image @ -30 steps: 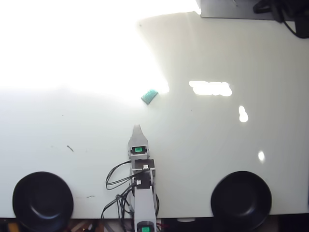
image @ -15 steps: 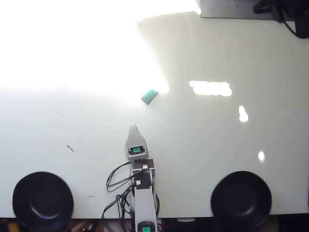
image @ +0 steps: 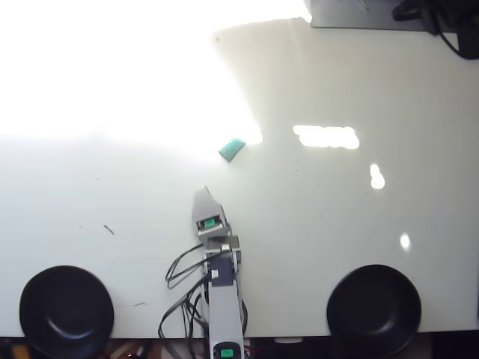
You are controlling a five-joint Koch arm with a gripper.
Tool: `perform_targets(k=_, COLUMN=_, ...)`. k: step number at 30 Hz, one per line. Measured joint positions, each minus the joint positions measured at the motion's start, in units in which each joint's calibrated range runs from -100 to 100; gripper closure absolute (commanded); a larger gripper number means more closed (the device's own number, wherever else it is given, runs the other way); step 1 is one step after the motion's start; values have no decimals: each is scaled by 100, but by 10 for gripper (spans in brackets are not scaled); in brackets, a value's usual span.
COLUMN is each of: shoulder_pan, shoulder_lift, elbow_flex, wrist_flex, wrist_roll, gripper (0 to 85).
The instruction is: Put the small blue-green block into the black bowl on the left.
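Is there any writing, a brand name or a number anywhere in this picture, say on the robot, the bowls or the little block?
No readable text in the overhead view.
Arm: small green patches, too small and blurred to tell if they carry print.
Claw: no markings seen.
Blue-green block: plain.
Left black bowl and right black bowl: plain.
Dark equipment at the top edge: no label legible.

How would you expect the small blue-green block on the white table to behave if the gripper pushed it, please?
The small blue-green rectangular block looks flat-sided, so it should slide or pivot, not roll. Being small, it is probably light. The glossy white table shows glare, so it may skid easily ahead of the gripper.
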Motion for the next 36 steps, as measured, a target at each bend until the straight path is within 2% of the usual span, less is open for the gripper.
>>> perform_targets(k=14, shoulder_pan=-269, shoulder_lift=2588, elbow_flex=2567, wrist_flex=-847, wrist_roll=-864, gripper=372)
perform_targets(k=23, shoulder_pan=-713, shoulder_lift=4369, elbow_flex=3684, wrist_flex=-1283, wrist_roll=-1646, gripper=375)
perform_targets(k=29, shoulder_pan=-825, shoulder_lift=5088, elbow_flex=4035, wrist_flex=-1275, wrist_roll=-1900, gripper=376)
perform_targets(k=36, shoulder_pan=-816, shoulder_lift=5619, elbow_flex=4044, wrist_flex=-1086, wrist_roll=-2012, gripper=383)
